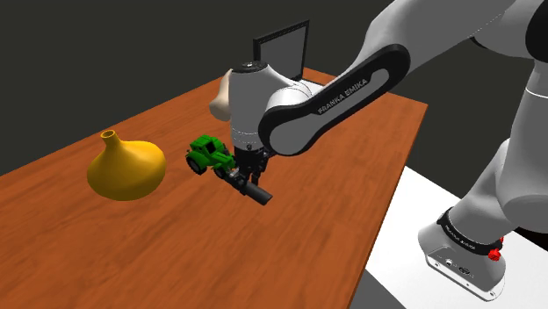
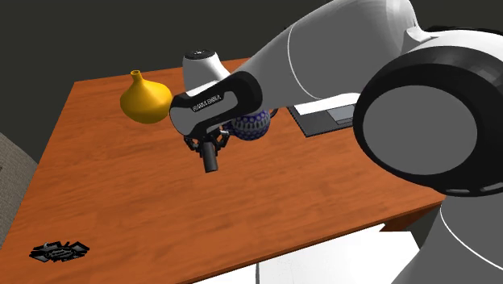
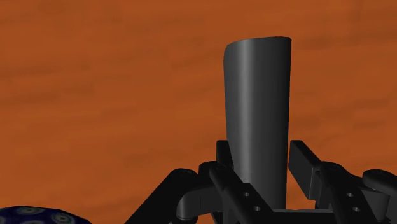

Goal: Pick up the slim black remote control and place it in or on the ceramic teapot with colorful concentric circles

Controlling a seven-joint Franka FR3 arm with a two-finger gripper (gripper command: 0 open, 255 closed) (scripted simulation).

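1. Nearest the wrist camera, two black fingers [image 3: 304,165] of the hand [image 3: 261,153] press on opposite sides of the slim black remote control [image 3: 257,108]. It stands straight out past the fingertips and ends in a rounded tip.
2. The hand is closed only to the remote's width and has it clamped near one end, with most of its length sticking out free.
3. From the shoulder view the hand [image 1: 248,174] points down under the white arm [image 1: 351,83], and the remote [image 1: 252,189] juts from it at a slant. It seems to hang clear of the wooden desk [image 1: 132,255], though the gap is hard to judge from this angle.
4. From the second exterior view the teapot [image 2: 250,126], dark blue with ringed circles, stands on the desk just beside and behind the hand [image 2: 211,147], partly hidden by the arm. The remote [image 2: 211,161] hangs below the fingers and does not touch the teapot.
5. A sliver of the teapot [image 3: 38,215] also shows in the wrist view, off to the side of one finger and near the hand's base.
6. A green toy tractor [image 1: 209,155] sits just beside the hand, on the side away from the stand.
7. Beyond the tractor, well apart from the hand, rests a yellow gourd-shaped vase [image 1: 126,167] with a narrow neck.
8. Behind the hand, at the desk's far edge, stands a black upright panel [image 1: 281,48].
9. Well away from the hand, on the desk, lies a flat black object [image 2: 58,252] that I cannot identify.
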